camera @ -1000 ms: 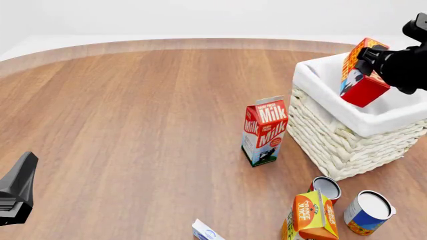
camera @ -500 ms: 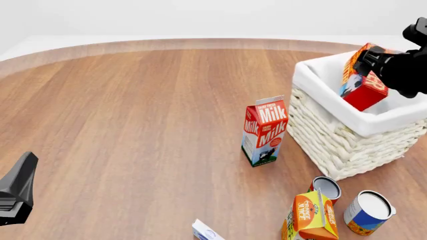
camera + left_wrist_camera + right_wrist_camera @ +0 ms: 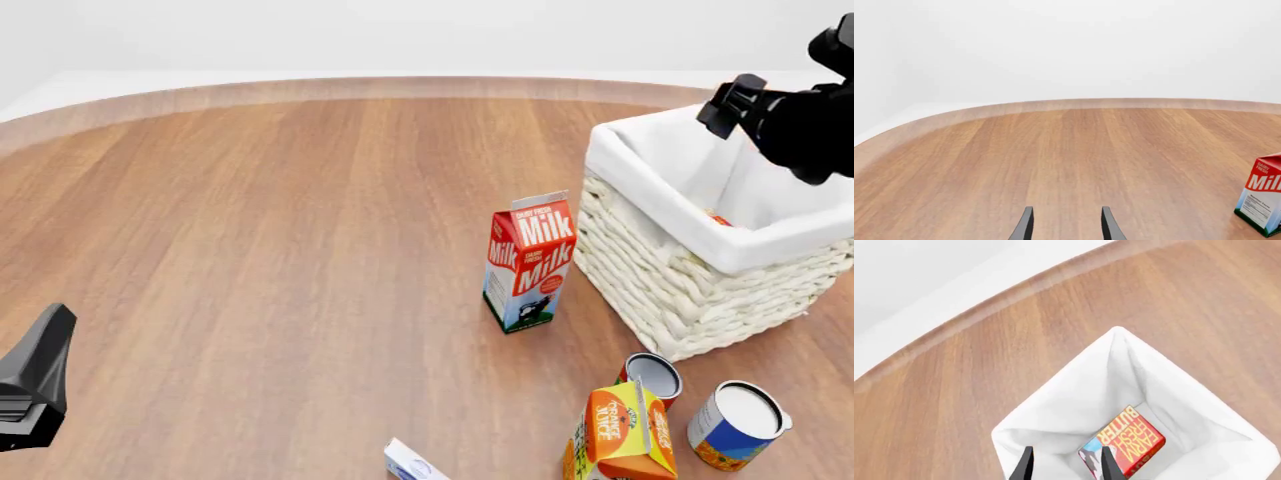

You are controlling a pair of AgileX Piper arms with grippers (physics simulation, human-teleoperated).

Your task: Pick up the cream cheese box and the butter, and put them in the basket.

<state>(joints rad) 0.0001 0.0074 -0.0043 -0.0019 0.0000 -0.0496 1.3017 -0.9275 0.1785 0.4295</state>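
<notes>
In the front view, the basket (image 3: 694,270) is seen at the right of the wooden table (image 3: 267,220), its white cloth lining folded over the woven walls. Only a small red sliver of the butter (image 3: 719,219) is visible inside it, low against the lining; the rest is hidden by the near rim. The right gripper (image 3: 731,105) is held above the basket's far side, apart from the butter; its state cannot be told from this view. A milk carton (image 3: 529,262) stands upright just beside the basket's left wall. Nearer the camera, an orange juice carton (image 3: 622,433) is flanked by two cans, a smaller one (image 3: 651,378) behind it and a larger one with a white top (image 3: 738,424) to its right. The cream cheese box (image 3: 412,464) lies at the bottom edge, left of the juice carton and well apart from the basket, cut off by the frame. The left gripper (image 3: 34,385) is seen at the lower left, far from everything.

In the left wrist view, the left gripper (image 3: 1066,224) is shown with fingers parted and nothing between them, over bare table. The milk carton (image 3: 1262,201) appears at the edge.

In the right wrist view, the right gripper (image 3: 1065,464) is shown spread and empty above the basket (image 3: 1054,410). The butter (image 3: 1122,443) is lying flat on the lining with its lettered face up, its long axis running diagonally across the basket floor.
</notes>
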